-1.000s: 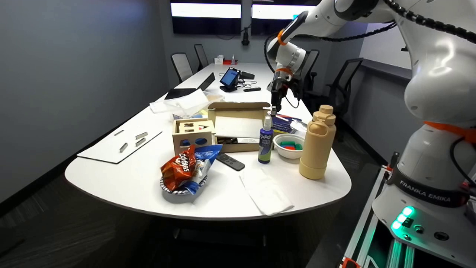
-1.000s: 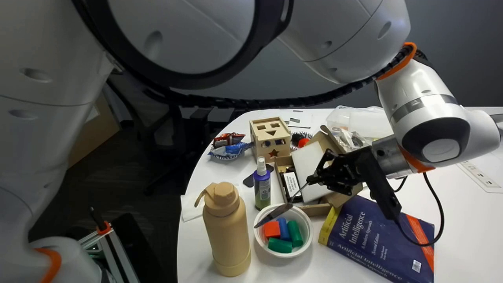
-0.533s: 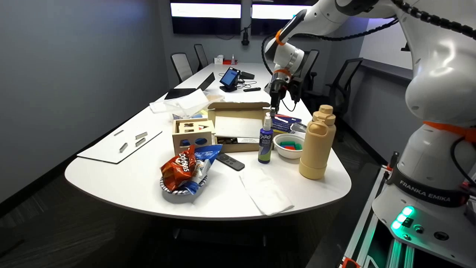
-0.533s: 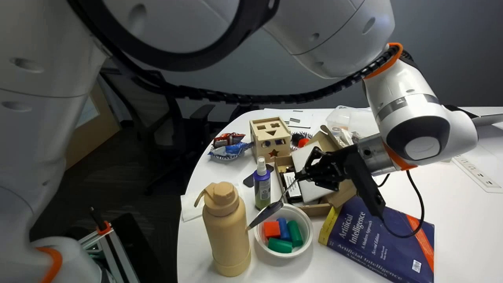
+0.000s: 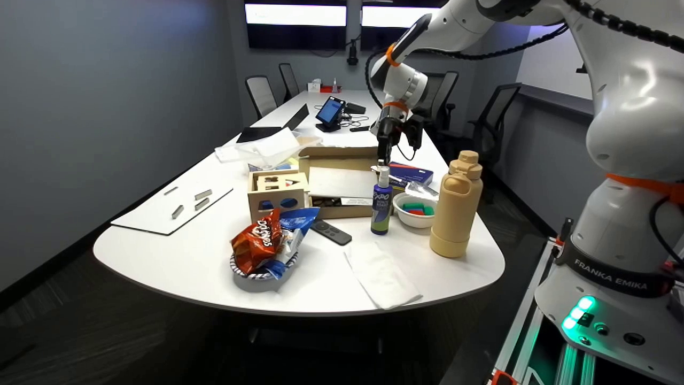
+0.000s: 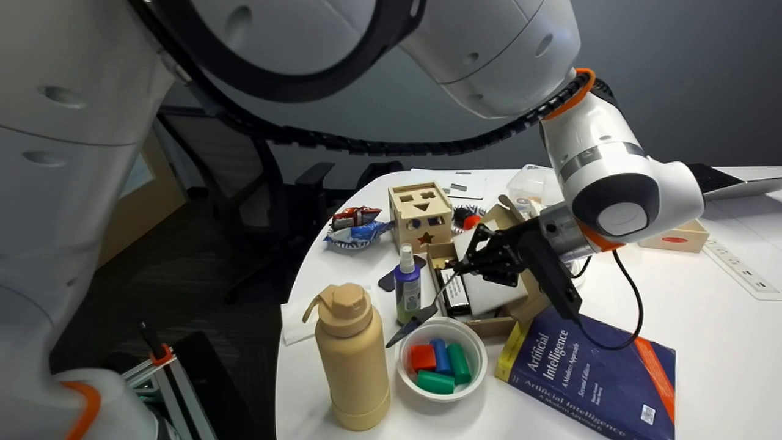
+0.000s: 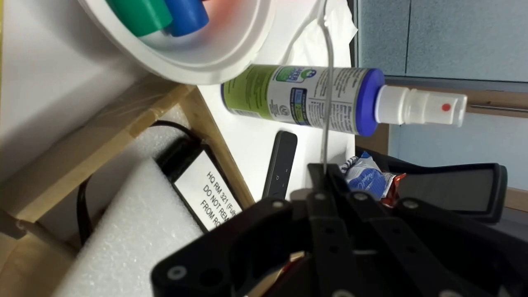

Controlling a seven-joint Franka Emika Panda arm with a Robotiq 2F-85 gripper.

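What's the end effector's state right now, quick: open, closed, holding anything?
End effector: closed, holding a flat-bladed tool, whose thin shank comes out at the tips.

White arm [image 5: 625, 125], orange bands [image 5: 645, 187], black jaws

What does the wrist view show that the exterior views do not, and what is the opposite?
Only the wrist view: readable lettering, "HQ RM 321", and a red dot on the spray bottle.
Only the exterior views: the beige bottle and the tool's blade.
Both: the spray bottle, white bowl, remote, and the tool's shaft between the fingers.
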